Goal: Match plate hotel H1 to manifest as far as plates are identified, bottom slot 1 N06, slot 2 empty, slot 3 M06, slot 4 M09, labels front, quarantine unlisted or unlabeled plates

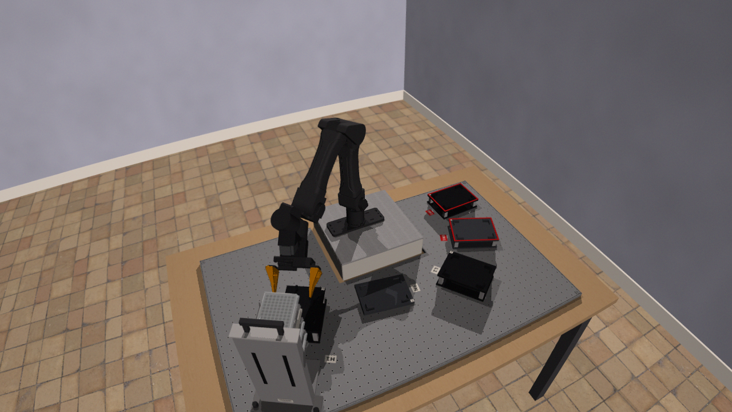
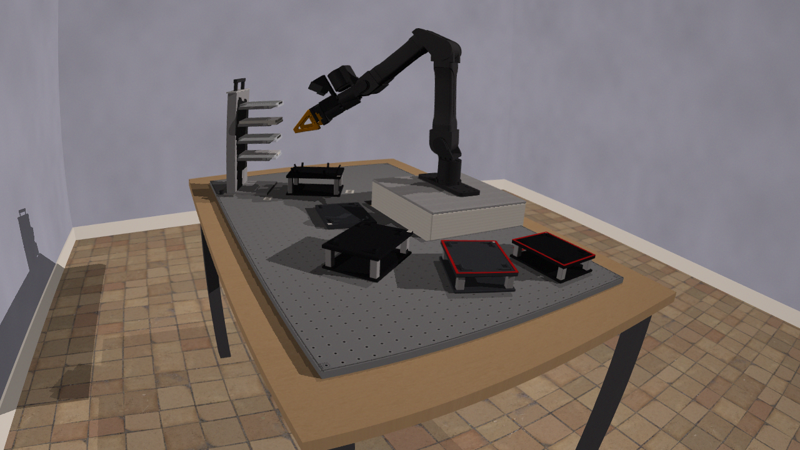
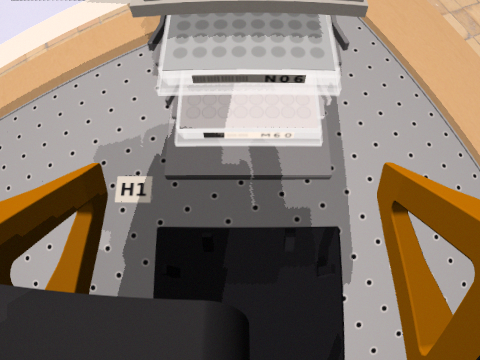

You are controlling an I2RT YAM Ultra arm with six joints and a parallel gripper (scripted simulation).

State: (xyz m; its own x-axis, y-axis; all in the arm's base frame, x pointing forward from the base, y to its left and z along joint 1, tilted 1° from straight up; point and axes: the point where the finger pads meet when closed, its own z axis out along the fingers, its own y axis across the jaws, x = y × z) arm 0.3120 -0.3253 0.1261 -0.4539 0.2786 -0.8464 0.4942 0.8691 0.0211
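Observation:
Hotel H1 (image 1: 273,371) (image 2: 232,145) holds a plate on each of its shelves. The top plate (image 1: 278,307) (image 2: 261,104) is in slot 4; its label is out of view. The grey slot 3 plate (image 2: 261,121) (image 3: 250,8) shows only its front edge in the wrist view. The clear slot 2 plate (image 2: 259,138) (image 3: 250,55) has front label N06. The slot 1 plate (image 2: 260,154) (image 3: 250,112) has a front label that seems to read M60. My gripper (image 1: 293,293) (image 2: 295,131) (image 3: 242,178) is open and empty, in front of the hotel's shelves.
Black regrip nest (image 1: 313,307) (image 2: 314,172) (image 3: 295,310) stands before the hotel, below the gripper. N6 (image 1: 384,295) (image 2: 342,214), L1 (image 1: 468,271) (image 2: 366,240) and the red-rimmed quarantine nests (image 1: 453,197) (image 1: 473,229) (image 2: 479,257) (image 2: 552,247) bear no plates. The robot's pedestal (image 1: 384,258) (image 2: 475,220) stands behind N6.

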